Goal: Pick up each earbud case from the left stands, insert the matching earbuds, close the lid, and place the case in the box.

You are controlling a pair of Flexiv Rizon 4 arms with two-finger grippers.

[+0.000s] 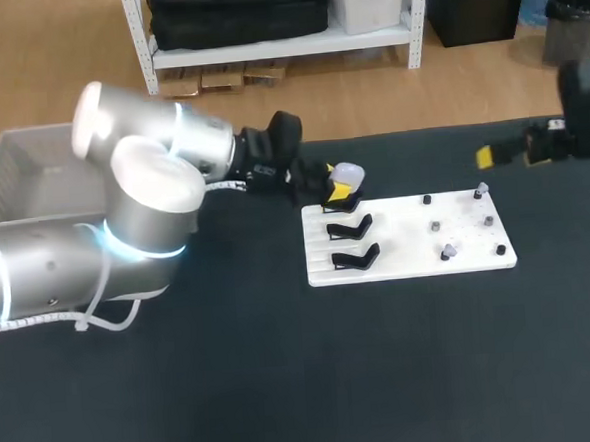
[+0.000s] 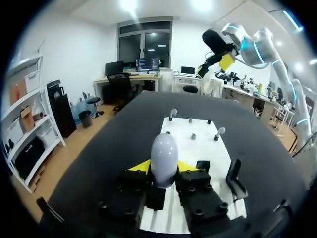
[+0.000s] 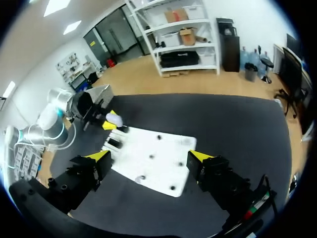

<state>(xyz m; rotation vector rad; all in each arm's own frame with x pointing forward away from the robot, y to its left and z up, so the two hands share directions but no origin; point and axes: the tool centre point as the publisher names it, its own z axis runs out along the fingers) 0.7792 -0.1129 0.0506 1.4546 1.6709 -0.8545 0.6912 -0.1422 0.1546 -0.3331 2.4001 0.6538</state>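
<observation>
A white, egg-shaped earbud case point(image 1: 347, 173) sits between the yellow tips of my left gripper point(image 1: 339, 190), which is shut on it at the far left corner of the white board point(image 1: 406, 236). In the left wrist view the case point(image 2: 163, 157) stands upright in the left gripper point(image 2: 163, 167). I cannot tell whether it still rests on a stand. Two empty black stands point(image 1: 350, 226) point(image 1: 355, 257) line the board's left side. Small earbuds point(image 1: 481, 189) point(image 1: 447, 253) sit on pegs on its right half. My right gripper point(image 3: 148, 156) hangs open beyond the board's far right corner, holding nothing.
A grey mesh box point(image 1: 22, 173) stands at the table's far left, behind my left arm. In the head view my right gripper point(image 1: 511, 154) is at the far right, beyond the board. Dark tabletop point(image 1: 305, 381) spreads in front of the board.
</observation>
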